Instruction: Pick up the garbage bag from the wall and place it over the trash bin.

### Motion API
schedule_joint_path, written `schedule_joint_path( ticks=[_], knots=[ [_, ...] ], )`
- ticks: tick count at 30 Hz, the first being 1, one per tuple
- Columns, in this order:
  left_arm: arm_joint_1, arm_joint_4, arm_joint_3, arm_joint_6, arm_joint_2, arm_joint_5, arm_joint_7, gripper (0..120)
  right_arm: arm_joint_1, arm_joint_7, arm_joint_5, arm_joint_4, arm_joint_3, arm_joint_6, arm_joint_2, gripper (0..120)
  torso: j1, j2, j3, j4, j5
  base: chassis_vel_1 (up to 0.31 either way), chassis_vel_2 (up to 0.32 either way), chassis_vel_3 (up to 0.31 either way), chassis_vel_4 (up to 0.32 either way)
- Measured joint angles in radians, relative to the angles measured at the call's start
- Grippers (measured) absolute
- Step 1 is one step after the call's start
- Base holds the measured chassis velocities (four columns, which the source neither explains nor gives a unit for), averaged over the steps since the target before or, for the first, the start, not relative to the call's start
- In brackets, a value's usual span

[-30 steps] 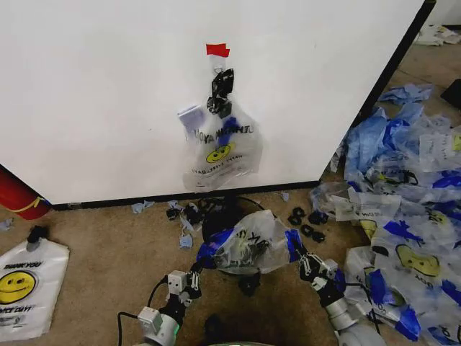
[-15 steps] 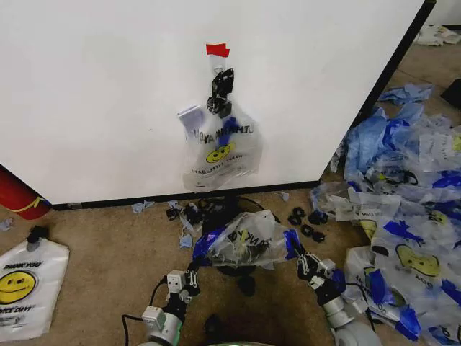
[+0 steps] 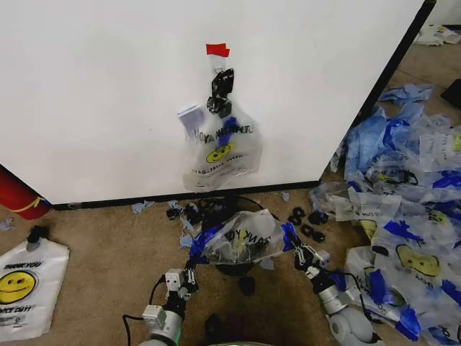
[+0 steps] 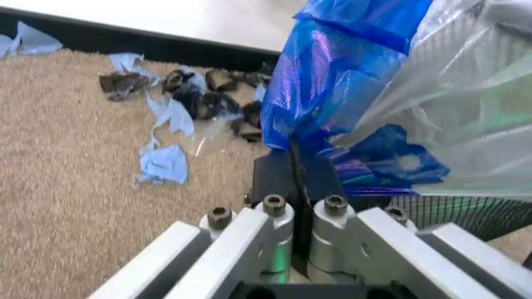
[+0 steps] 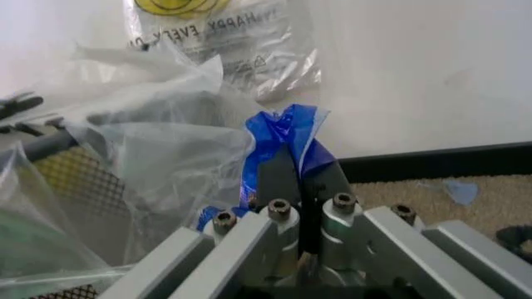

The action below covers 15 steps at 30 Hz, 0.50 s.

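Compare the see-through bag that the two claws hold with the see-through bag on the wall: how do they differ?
The held garbage bag is spread over the trash bin, between left claw and right claw. The hanging bag dangles narrow from a black clip on the wall. Both are clear, with blue streaks.

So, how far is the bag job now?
Done: a bag is off the wall. In hand: left end effector and right end effector each pinch a blue handle, spreading it above the bin. Left: lower it over the rim and release.
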Motion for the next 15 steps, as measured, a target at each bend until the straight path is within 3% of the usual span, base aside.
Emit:
schedule_joint_path(
  ticks=[15],
  knots=[
    [-0.013,0.055,-0.035,-0.018,-0.06,0.024,0.004,0,0.084,-0.067,0.002,-0.081,-0.014,0.017,0.027,0,0.0,0.0,0.0,0.0,0.0,0.0,0.0,0.0,0.0]
  ],
)
